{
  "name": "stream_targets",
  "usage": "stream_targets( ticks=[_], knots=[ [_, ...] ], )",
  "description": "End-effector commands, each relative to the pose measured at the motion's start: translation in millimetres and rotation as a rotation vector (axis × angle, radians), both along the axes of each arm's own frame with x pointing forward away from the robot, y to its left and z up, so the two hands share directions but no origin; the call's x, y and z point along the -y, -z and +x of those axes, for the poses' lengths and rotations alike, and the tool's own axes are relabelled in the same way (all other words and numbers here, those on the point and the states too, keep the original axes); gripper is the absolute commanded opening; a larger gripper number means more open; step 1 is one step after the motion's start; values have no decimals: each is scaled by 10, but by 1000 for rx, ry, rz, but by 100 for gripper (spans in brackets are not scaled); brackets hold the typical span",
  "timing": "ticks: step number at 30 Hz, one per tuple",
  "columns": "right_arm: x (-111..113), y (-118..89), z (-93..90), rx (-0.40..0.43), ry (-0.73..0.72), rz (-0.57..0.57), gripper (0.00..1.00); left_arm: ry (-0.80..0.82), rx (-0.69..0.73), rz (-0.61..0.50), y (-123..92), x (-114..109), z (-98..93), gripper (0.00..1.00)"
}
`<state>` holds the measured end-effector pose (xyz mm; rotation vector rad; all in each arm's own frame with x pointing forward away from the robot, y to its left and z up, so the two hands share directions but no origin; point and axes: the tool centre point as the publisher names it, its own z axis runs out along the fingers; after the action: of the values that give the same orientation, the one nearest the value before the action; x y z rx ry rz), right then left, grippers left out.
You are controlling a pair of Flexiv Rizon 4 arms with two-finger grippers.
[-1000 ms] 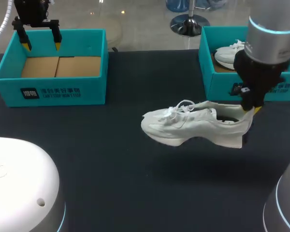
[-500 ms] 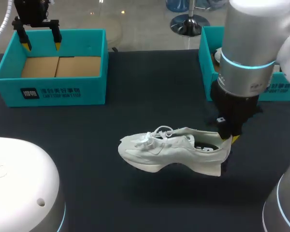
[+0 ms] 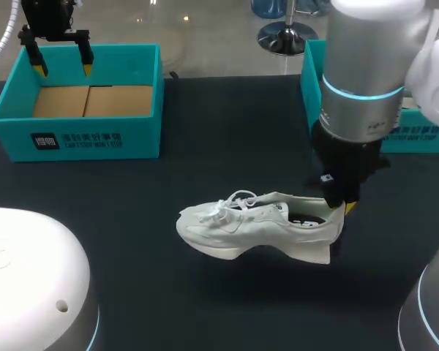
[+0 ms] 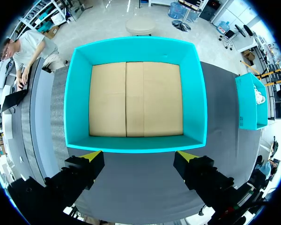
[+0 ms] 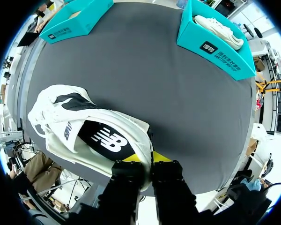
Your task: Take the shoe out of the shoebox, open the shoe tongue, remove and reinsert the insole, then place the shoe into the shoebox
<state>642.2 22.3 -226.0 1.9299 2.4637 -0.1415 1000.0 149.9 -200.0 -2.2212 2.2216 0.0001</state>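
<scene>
Pinching the shoe [image 3: 260,227] by its heel, right claw [image 3: 344,208] holds it over bench [image 3: 205,131] centre, likely for set-down; left claw [image 3: 61,62] hangs spread at 10 o'clock.

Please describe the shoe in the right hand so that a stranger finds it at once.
On the dark table, look between the teal left shoebox and right shoebox. The white shoe is there, gripped at its heel by the right hand. The other white shoe lies inside the right shoebox; this one is outside both.

White shoe [image 3: 252,230], teal shoebox [image 3: 88,140], dark grey table [image 3: 219,139]
</scene>
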Motion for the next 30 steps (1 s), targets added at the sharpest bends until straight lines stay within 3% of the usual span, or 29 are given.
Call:
stream_targets(
  ticks=[1,8,20,30],
  knots=[
    [-61,12,80,-5,-5,-3,0,0,0,0,0,0,0,100],
    [-141,146,242,10,-31,2,0,0,0,0,0,0,0,100],
    [-232,859,537,11,-90,-36,0,0,0,0,0,0,0,100],
    [-262,1242,568,4,-85,-84,0,0,0,0,0,0,0,100]
  ],
)
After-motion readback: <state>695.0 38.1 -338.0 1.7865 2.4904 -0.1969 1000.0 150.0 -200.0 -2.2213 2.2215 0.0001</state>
